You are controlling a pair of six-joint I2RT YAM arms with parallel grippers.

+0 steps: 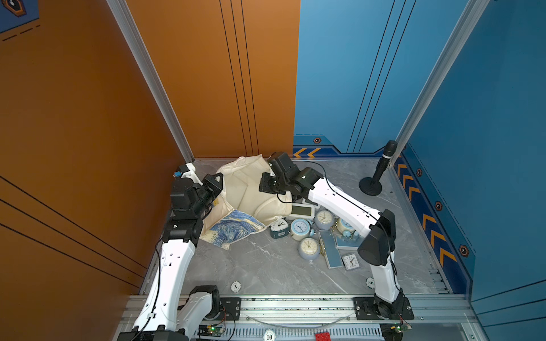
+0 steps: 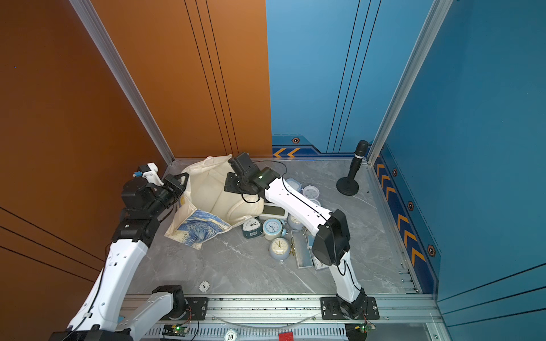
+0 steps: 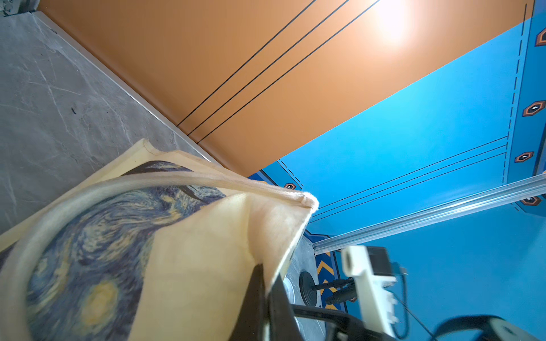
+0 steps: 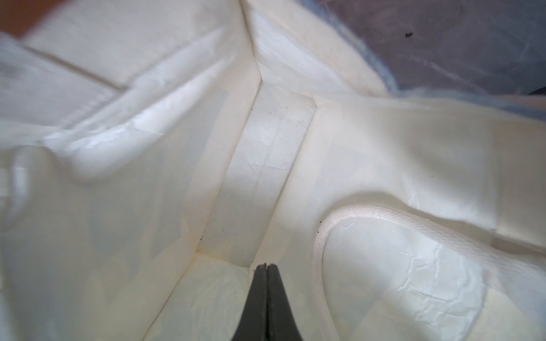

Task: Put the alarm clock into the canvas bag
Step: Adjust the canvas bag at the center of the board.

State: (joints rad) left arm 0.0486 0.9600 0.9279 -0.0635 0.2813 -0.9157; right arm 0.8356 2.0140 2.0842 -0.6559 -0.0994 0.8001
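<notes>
canvas bag (image 1: 251,189) at 11 o'clock of table (image 1: 266,265), rim pinched in closed left gripper (image 3: 267,285), right gripper (image 4: 266,267) closed empty inside bag mouth, alarm clocks (image 1: 300,228) outside at bag's 4 o'clock

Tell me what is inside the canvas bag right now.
In the right wrist view the canvas bag shows bare cream lining and seams, with the right gripper inside it, shut and empty. Nothing else shows inside. Folded walls hide some corners.
</notes>
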